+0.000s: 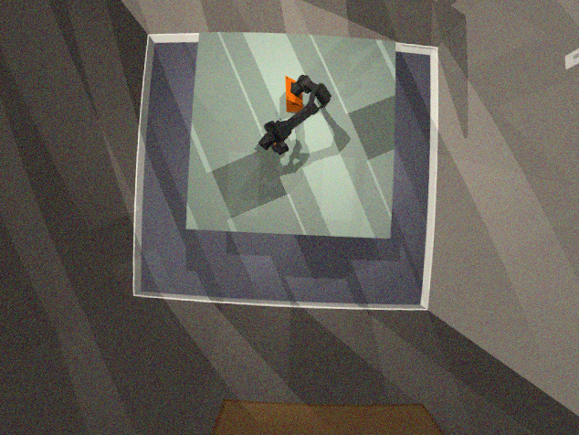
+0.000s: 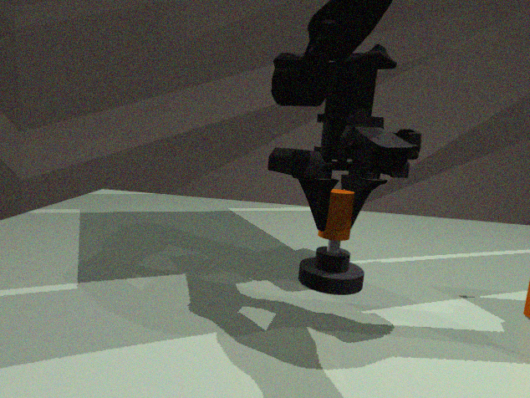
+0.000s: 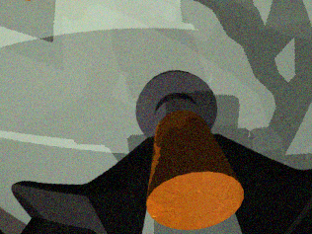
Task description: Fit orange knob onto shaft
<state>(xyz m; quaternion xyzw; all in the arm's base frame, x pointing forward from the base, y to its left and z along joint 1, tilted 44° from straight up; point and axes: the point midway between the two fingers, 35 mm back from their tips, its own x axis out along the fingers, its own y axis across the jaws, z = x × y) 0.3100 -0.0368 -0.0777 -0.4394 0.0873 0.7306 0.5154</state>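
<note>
Because its hidden hole must meet the shaft (image 2: 333, 245) squarely, the orange knob (image 2: 338, 214) hangs right of centre in the exterior view, clamped between the black gripper (image 2: 338, 222) fingers, directly above the round pedestal (image 2: 330, 276), slightly tilted, not seated.

No text, label, brand, number or sign can be read in any of the views. The smooth orange cylindrical knob (image 2: 338, 212), the dark round pedestal (image 2: 331, 276) with its silver shaft (image 2: 333, 246), the black parallel-jaw gripper (image 2: 338, 222) and the pale green table top (image 2: 128, 342) all show plain, unmarked surfaces. A small pale rectangle (image 1: 571, 59) at the far right of the top view is too small to read.
</note>
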